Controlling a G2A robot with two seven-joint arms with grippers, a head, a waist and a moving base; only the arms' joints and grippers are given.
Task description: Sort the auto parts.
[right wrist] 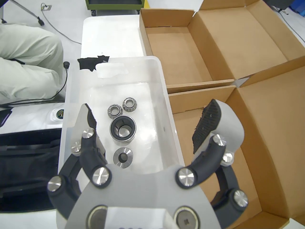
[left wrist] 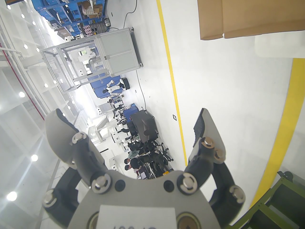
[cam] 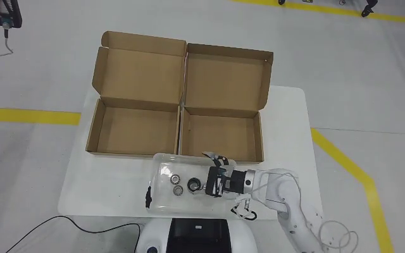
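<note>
Okay, right claw (right wrist: 147, 110): wide open, gripping nothing, hanging over the clear bin (right wrist: 166, 101).
Left claw (left wrist: 129, 115): also open and empty, pointed off at the room.
Parts: two small bearings (right wrist: 114, 110), a black-rimmed sleeve (right wrist: 122, 128) and a cone piece (right wrist: 122, 157), bunched together in the bin.
Boxes: two cardboard boxes (cam: 133, 129) just behind the bin on the surface (cam: 285, 126).
My plan: I'd take the sleeve first, dropping straight down, straddling its rim and steering clear of the bearing beside it.
</note>
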